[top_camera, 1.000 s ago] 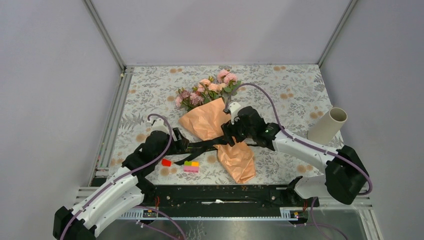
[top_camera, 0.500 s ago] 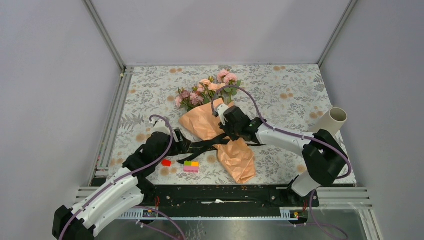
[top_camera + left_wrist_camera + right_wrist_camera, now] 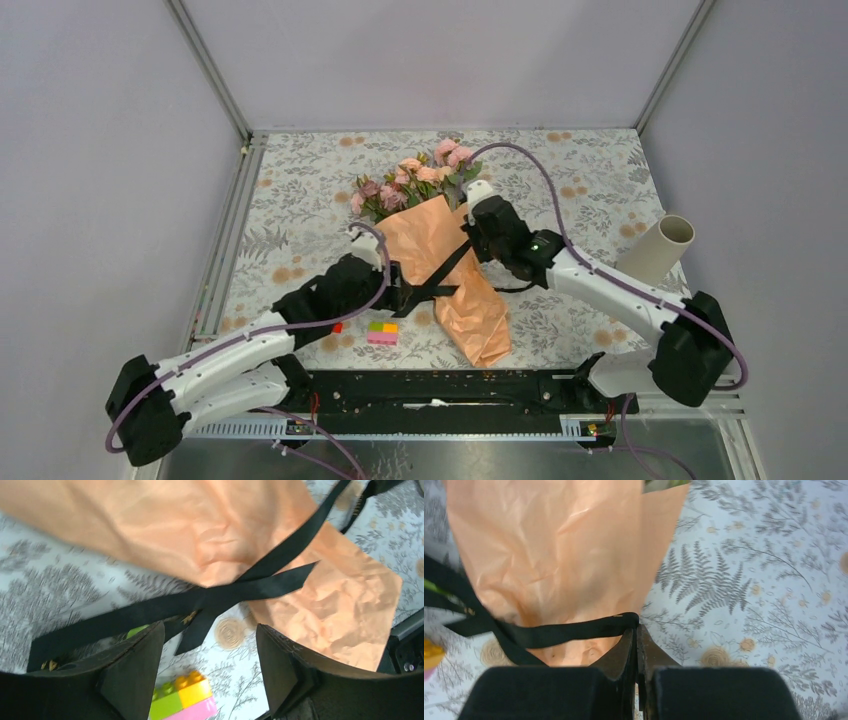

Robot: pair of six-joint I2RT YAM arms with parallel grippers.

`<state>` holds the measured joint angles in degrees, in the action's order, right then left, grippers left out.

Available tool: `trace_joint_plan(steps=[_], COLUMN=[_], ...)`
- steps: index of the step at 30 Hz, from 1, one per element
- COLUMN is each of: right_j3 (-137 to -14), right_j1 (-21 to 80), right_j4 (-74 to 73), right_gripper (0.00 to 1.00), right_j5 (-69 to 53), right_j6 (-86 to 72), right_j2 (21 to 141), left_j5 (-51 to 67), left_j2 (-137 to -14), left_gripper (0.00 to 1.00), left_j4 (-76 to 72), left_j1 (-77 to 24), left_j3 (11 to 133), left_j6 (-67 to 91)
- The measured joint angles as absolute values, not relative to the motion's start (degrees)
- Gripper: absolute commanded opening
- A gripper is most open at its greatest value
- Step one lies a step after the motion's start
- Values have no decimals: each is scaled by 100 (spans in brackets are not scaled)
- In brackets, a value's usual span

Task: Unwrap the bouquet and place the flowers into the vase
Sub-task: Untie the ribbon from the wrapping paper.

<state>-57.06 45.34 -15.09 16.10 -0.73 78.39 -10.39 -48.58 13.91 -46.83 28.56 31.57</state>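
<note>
Right jaws (image 3: 637,630) snap shut, and they have the black ribbon (image 3: 574,631)! A second ago they hung open over the middle of the wrap. Now the wrist view shows them pinched flat on a loop of ribbon at the paper's right side, and the overhead view shows that strand pulled taut, slanting across the orange paper toward the far right.

The left arm has slid in from the near-left at the same time. Its jaws (image 3: 210,630) stand wide and hold nothing, with the ribbon's crossing lying between the two fingers. Whether they touch the ribbon, I cannot tell.

The bouquet (image 3: 440,262) is mid-desk and lies just as it did before, with the flowers (image 3: 420,175) toward the far edge and the crumpled paper tail toward the near edge. The ribbon is still around the paper, so the wrap is not yet open.

The vase (image 3: 655,250) waits by the right edge of the desk (image 3: 600,170), well apart from all this and with nothing in it. Some toy bricks (image 3: 382,333) sit just beside the left arm, near the near edge.

This looks like the start of the untying: one end gripped, tension on. The ribbon should slip loose if the bundle stays put, which may be the left arm's job.
</note>
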Motion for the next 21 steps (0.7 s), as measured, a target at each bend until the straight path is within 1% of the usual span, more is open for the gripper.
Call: trace_joint_plan(steps=[3,11,17,21], right_j3=[-5791,-5706,-5492,-5478], right_j1=[4163,2714,2075,1885], right_j4=[-1632,-1931,-2115,-2154], right_gripper=[0,0,0,0], right_j5=[1579,1391,1369,1308], right_j6=[-384,-1229,-1653,-1774], right_j2=[7642,7336,7328,7328], left_j5=[-1061,-1066,-1057,-1131], left_j2=[-5398,-6973,-7609,-7865], left_gripper=[72,72,74,75], left_j4=[1048,239,30,23], left_j1=[-4993,-5614,-5970,-6141], left_j3=[3208,4036,4139,4224], left_j6=[2823,1955,1640,1555])
